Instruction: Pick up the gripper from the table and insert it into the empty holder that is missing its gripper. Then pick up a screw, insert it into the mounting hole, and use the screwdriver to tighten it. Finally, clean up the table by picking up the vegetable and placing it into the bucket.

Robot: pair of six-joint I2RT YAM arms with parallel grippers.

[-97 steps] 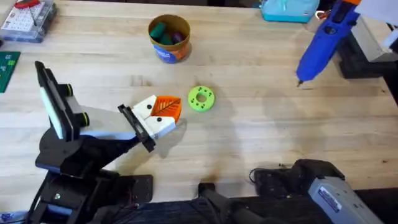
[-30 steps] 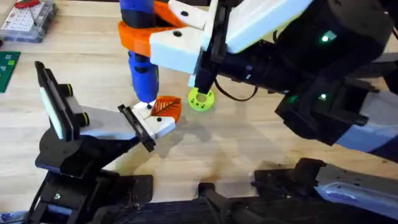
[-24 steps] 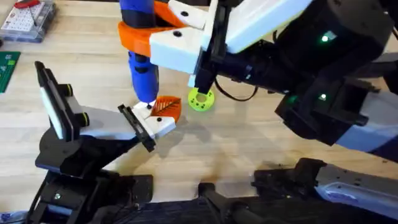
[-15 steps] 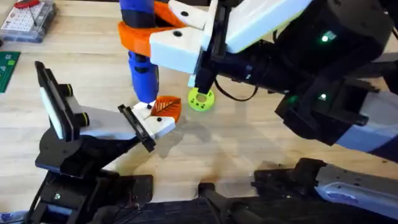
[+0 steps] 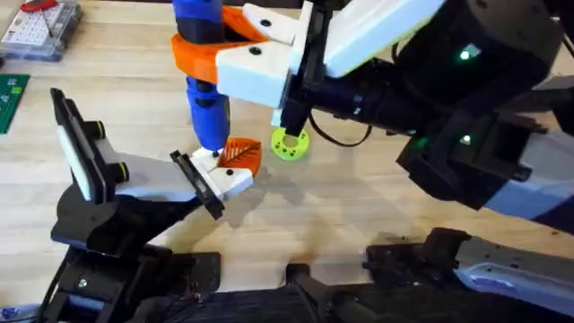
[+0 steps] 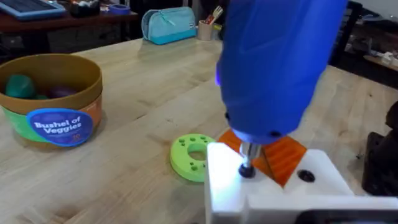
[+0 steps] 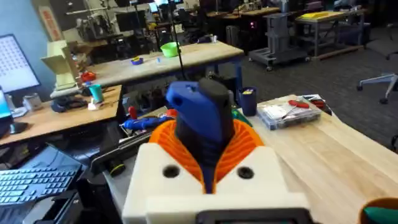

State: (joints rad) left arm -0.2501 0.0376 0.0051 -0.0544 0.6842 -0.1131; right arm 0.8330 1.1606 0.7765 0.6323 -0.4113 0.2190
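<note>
The blue screwdriver (image 5: 204, 103) stands upright with my right gripper (image 5: 208, 49) shut around its body. Its metal bit (image 6: 247, 163) presses into a dark hole of the white gripper (image 5: 230, 177), which sits against the black holder (image 5: 199, 186) at the end of my left arm. The gripper's orange ribbed finger (image 5: 241, 154) points mainly to the right, slightly toward the far side. I cannot make out the screw under the bit. In the right wrist view the screwdriver (image 7: 199, 118) rises between the orange pads (image 7: 245, 146). The bucket (image 6: 53, 112) holds a green vegetable (image 6: 18, 84) and a purple one.
A green disc (image 5: 289, 144) lies just right of the gripper. A clear parts box (image 5: 36, 27) sits at the far left corner, with a green board (image 5: 9, 99) below it. My right arm spans the table's right half. A teal pouch (image 6: 168, 25) lies far back.
About three seconds ago the screwdriver was at the far right edge. My right arm has carried it left onto the gripper. Over the last second nothing has visibly moved.
</note>
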